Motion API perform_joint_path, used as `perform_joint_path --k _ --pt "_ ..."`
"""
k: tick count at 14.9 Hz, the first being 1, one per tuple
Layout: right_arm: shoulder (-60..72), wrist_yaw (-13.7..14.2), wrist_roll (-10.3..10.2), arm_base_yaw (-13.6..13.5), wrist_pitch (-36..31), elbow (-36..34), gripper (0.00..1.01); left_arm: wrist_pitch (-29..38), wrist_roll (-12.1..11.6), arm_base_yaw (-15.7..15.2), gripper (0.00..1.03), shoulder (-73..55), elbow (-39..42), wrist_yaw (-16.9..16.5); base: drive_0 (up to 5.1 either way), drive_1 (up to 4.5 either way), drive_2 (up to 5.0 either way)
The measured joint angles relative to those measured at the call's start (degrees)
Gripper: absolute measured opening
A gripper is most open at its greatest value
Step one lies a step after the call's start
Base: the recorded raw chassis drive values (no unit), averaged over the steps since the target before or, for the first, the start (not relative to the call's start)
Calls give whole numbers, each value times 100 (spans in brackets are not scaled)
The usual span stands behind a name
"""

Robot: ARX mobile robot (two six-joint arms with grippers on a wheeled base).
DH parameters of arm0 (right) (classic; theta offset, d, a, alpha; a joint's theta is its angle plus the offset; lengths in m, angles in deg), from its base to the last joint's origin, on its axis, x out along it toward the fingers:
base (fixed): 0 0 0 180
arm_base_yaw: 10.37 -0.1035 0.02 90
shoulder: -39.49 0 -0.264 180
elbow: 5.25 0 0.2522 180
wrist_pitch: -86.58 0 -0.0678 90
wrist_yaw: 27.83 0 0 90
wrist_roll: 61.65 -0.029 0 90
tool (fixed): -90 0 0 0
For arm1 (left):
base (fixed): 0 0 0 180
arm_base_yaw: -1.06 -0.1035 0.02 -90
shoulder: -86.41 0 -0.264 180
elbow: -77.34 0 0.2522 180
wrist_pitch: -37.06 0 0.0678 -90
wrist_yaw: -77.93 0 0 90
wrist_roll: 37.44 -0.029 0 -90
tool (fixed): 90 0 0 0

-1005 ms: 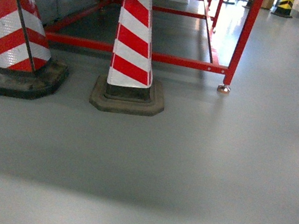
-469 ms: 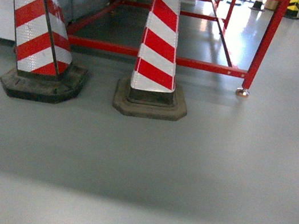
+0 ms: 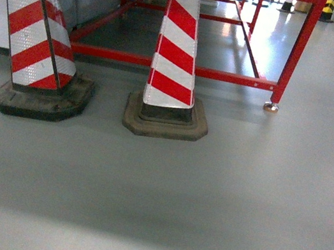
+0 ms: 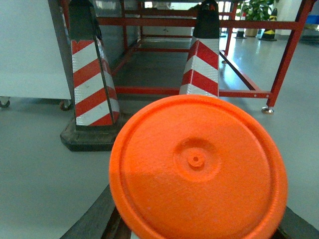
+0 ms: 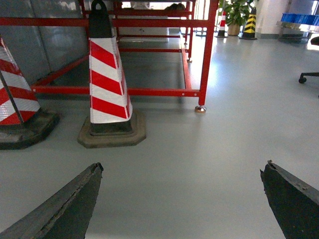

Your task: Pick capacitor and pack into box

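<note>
In the left wrist view a round orange capacitor [image 4: 199, 169] with a raised rim and a small centre hub fills the lower frame. My left gripper [image 4: 199, 226] is shut on it, and only its dark fingers [image 4: 94, 219] show, at the capacitor's lower edges. In the right wrist view my right gripper [image 5: 183, 169] stands wide open over bare grey floor, nothing between its dark fingertips [image 5: 92, 174]. Neither gripper shows in the head view. The box is out of view.
Two red-and-white striped traffic cones [image 3: 173, 61] [image 3: 37, 37] on black bases stand ahead on the grey floor. Behind them is a red steel frame [image 3: 293, 57] with a footed leg. A white cabinet on castors [image 4: 30, 50] stands at left. Open floor lies to the right.
In the head view the cones and red frame have shifted right, then slightly back left and lower, so the view itself has moved. No gripper appears in those frames.
</note>
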Motion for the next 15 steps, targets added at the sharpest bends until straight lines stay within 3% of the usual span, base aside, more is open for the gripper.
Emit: perform_joint_path --k 15 --pt "-2 11 0 0 0 0 98 2 0 0 44 0 0 -4 -2 422 -426"
